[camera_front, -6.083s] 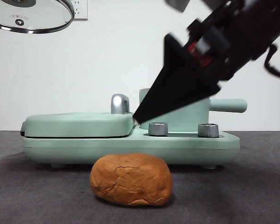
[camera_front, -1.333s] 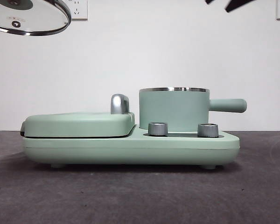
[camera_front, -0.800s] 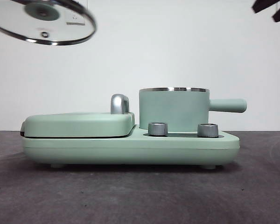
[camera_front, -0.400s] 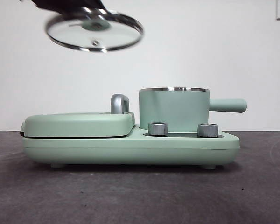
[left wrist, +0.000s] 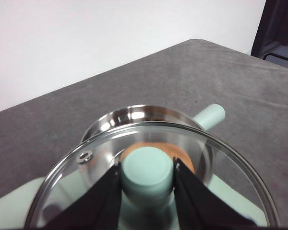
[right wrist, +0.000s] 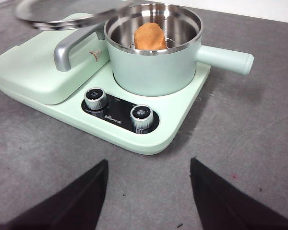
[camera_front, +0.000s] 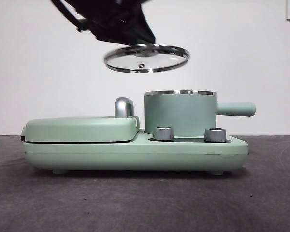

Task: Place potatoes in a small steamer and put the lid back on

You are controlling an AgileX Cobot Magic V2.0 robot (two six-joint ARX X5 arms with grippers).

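Front view: left gripper (camera_front: 137, 41) at upper centre pinches the lid (camera_front: 147, 58) by its knob (mint-green), above the steamer (camera_front: 180, 113). Potato (right wrist: 150, 37) lies inside it. Right gripper (right wrist: 149, 191) hangs spread.

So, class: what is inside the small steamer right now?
The potato lies inside the small steamer on its steel inner. The pot's floor beneath it is hidden. The lid, held by the left gripper, hangs above, not on.
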